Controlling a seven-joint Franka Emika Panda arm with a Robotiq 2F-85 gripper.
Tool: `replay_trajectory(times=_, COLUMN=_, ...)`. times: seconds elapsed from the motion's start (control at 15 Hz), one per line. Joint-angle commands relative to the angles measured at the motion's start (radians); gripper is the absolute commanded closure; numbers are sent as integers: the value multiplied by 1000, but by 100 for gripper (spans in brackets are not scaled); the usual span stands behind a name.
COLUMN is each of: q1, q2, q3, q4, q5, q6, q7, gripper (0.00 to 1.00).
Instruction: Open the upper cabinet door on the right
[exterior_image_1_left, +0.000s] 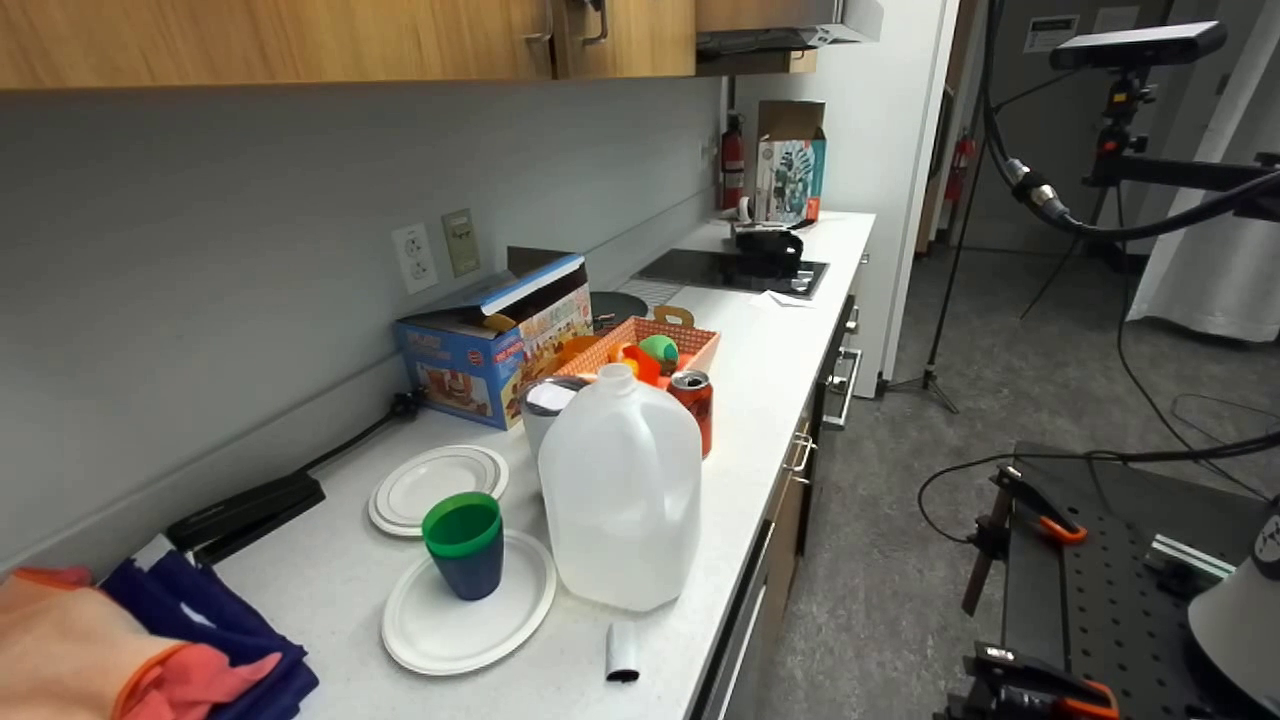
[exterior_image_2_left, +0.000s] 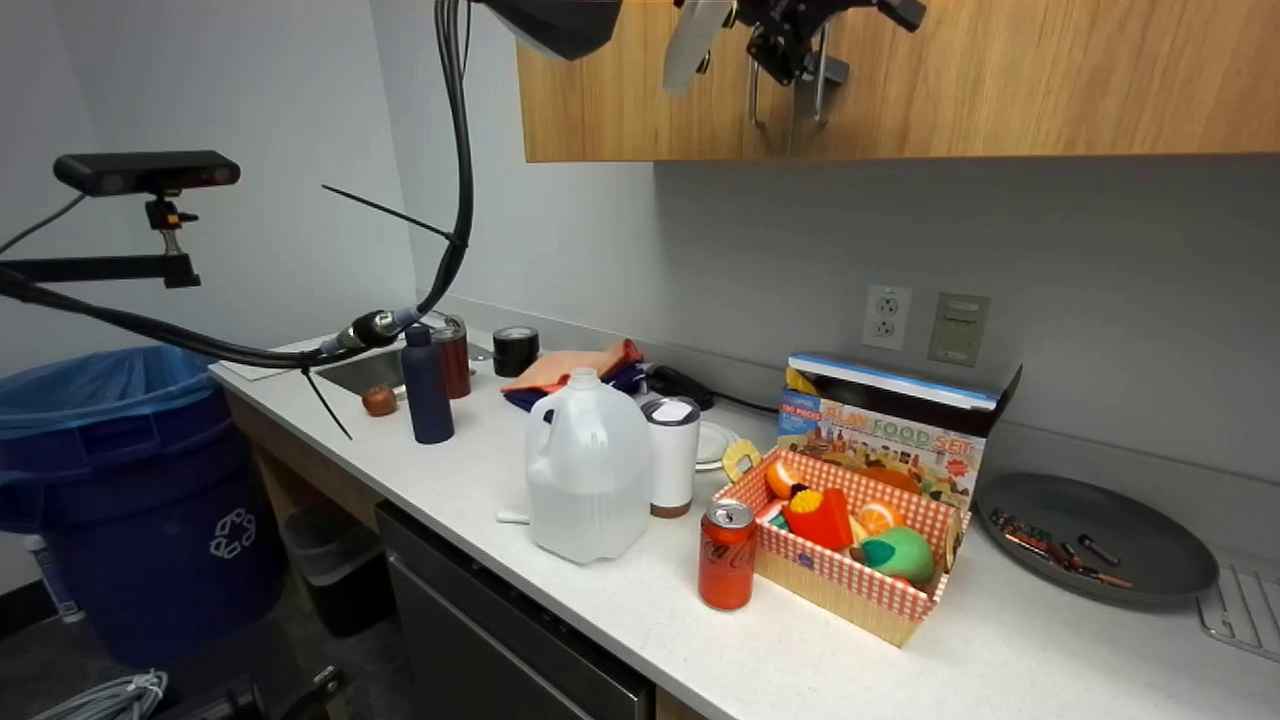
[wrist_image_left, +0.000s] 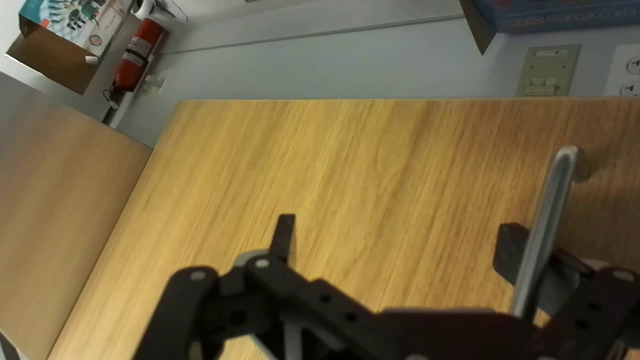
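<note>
Now you are holding the tool (wrist_image_left: 399, 225) with its fingers (wrist_image_left: 508, 250) spread well apart at the upper cabinet door (exterior_image_2_left: 1050, 80), one of them sitting behind the slim silver handle (wrist_image_left: 546, 220) and the second standing off to the left in the wrist view. In an exterior view, that door is hanging closed just right of a matching door (exterior_image_2_left: 600, 120), above the far side of the tabletop (exterior_image_2_left: 1000, 670). Below, a translucent jug (exterior_image_2_left: 585, 480) is standing to the left, with a red can (exterior_image_2_left: 727, 560) and a checked basket (exterior_image_2_left: 830, 600) sitting to its right.
</note>
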Motion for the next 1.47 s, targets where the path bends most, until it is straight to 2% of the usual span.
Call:
replay_trajectory(times=0.0, q1=-25, q2=-80, q3=-68, q4=-38, q5=42, q6=-67, q7=-124, gripper=0)
replay_trajectory(times=0.67, q1=-36, q2=-138, q3=-75, q4=-86, q5=85, q6=-81, q7=-120, gripper=0)
replay_trajectory(times=1.13, q1=-44, q2=-190, q3=-82, q4=-134, q5=162, q6=-79, q7=-106, gripper=0)
replay_trajectory(times=1.4, q1=-52, q2=-221, q3=-88, q4=-157, q5=247, q6=-93, q7=-108, gripper=0)
